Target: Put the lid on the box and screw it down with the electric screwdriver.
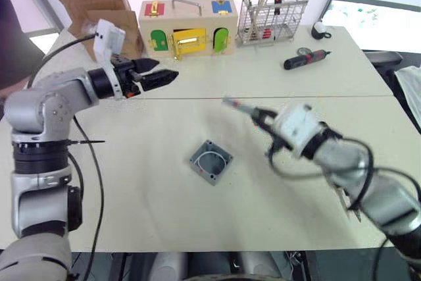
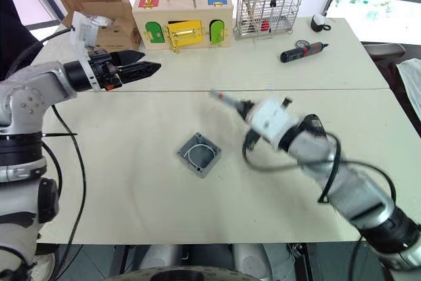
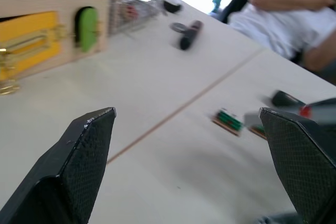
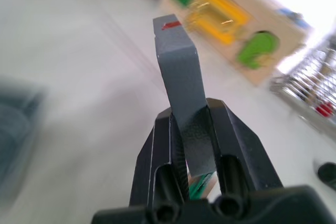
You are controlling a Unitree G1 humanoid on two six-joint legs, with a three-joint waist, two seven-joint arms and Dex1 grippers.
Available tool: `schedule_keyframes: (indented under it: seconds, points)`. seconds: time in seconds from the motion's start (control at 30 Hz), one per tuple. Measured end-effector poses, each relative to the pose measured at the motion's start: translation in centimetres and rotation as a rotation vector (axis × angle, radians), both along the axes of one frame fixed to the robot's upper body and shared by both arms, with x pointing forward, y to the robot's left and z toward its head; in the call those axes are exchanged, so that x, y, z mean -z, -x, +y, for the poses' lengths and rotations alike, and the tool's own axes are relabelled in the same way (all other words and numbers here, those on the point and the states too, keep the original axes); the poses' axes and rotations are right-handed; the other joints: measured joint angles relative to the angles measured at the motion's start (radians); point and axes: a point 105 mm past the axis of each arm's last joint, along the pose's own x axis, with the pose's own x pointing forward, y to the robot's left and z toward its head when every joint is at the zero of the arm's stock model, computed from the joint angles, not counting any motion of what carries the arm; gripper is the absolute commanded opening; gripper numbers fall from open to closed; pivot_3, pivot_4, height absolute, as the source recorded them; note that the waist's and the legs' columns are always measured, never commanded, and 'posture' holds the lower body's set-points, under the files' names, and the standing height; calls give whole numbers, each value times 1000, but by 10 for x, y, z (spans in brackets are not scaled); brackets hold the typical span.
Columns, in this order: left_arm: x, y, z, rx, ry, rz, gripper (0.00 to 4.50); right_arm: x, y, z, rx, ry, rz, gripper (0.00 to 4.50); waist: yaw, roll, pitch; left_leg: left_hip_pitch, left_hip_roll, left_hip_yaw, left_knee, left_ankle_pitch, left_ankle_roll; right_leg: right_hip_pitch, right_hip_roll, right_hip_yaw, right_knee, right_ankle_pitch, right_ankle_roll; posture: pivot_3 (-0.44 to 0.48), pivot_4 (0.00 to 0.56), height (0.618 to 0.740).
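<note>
The box (image 1: 211,161) is a small grey square enclosure lying open on the table's middle, with a white wire loop inside. Up and to its right, above the table, my right gripper (image 1: 258,115) is shut on the lid (image 4: 177,66), a flat grey plate seen edge-on between the fingers. My left gripper (image 1: 158,74) hovers open and empty over the table's left side, pointing right. The electric screwdriver (image 1: 304,60), dark with a red band and a thin bit, lies at the back right of the table.
Along the back edge stand a cardboard box (image 1: 99,4), a wooden box with coloured doors (image 1: 187,27) and a wire basket (image 1: 273,14) holding tools. A small green part (image 3: 229,120) lies on the table. A person in white (image 3: 283,14) sits beyond the right side.
</note>
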Motion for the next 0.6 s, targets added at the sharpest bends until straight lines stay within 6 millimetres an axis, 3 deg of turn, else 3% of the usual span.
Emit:
schedule_keyframes:
  seconds: [0.27,0.6]
  points:
    - [30,20,-27,220,-66,113,4464,20,31,23,-157,208,-237,124,5,0,0,1,0,-1,1,0,-1,2,0,0,1,0,0,0,150,740]
    - [51,38,-43,365,-114,190,4464,47,35,32,-210,329,-350,124,6,0,0,1,0,-1,1,0,-1,2,0,0,1,0,0,0,150,740]
